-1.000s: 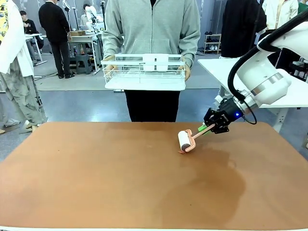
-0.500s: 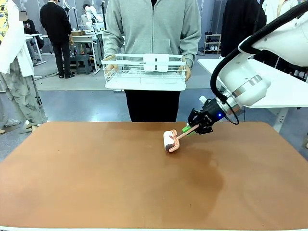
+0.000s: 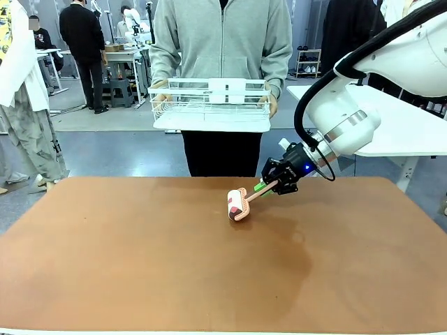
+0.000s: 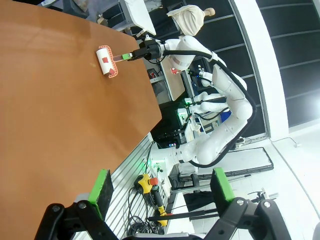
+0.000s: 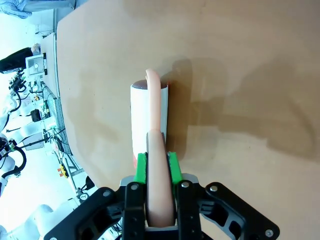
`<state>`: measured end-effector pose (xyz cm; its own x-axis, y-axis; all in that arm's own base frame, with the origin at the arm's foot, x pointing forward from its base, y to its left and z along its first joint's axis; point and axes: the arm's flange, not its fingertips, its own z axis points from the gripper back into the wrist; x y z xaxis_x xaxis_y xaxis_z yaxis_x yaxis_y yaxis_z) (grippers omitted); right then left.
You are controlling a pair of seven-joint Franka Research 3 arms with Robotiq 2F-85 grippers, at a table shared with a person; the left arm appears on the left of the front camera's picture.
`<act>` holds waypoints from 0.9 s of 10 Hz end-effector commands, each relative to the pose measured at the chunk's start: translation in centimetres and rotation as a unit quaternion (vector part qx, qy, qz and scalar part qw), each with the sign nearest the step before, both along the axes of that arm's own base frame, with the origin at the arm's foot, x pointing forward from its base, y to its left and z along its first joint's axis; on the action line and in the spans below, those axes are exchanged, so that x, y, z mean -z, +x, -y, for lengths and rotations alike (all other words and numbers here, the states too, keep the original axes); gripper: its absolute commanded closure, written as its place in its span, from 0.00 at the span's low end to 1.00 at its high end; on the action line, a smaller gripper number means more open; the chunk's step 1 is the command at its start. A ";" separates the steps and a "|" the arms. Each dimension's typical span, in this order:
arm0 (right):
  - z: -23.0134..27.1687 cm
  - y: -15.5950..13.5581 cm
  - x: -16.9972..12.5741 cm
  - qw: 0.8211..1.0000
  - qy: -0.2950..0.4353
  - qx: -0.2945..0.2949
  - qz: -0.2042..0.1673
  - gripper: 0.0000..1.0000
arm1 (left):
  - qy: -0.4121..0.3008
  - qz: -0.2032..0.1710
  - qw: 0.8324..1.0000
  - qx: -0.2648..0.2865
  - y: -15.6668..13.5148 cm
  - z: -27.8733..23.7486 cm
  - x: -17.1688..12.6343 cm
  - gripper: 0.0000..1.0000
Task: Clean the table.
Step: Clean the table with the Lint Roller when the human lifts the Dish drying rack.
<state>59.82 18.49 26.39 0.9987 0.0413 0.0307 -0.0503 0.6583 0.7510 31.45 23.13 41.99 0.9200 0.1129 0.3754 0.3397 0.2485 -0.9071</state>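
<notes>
Here, the table (image 3: 126, 265) spreads its matte reddish-brown top across the lower half of the front view, its far edge running beneath the person (image 3: 221, 42) who stands at 12 o'clock in a grey zip-up top. The right arm (image 3: 349, 118) comes in from 2 o'clock and bends down toward the far middle of the tabletop. Both of the person's hands hold a white wire rack (image 3: 209, 105) at waist height, above the table's far edge and well apart from it. In the left wrist view the left gripper (image 4: 161, 186) hangs near the table's edge with its jaws spread wide and nothing between the green pads (image 4: 102, 187). The right gripper (image 3: 264, 187) is clamped tight on the pink handle (image 3: 251, 195) of a lint roller (image 3: 236, 204), which sits just toward 1 o'clock from the table's centre. The handle slopes up toward 2 o'clock into the pads, and in the right wrist view the white drum (image 5: 140, 115) lies at 12 o'clock from the fingers, down on the tabletop.
</notes>
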 end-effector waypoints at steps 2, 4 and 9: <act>0.6 -1.4 2.6 0.999 -0.039 0.009 0.005 0.79 | -0.002 0.006 1.000 0.002 -0.5 -0.1 -0.3 0.00; 0.6 -2.5 -2.6 0.999 -0.010 0.012 0.040 0.79 | -0.002 0.006 1.000 0.002 -0.5 -0.1 -0.3 0.00; 4.1 -5.3 -12.3 0.991 -0.073 0.042 0.101 0.79 | -0.002 0.006 1.000 0.002 -0.5 -0.1 -0.3 0.00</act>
<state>55.10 14.54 39.36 0.9653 -0.0039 0.2612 -0.1769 0.7260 0.6646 31.43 23.15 42.00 0.9198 0.1135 0.3756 0.3397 0.2487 -0.9070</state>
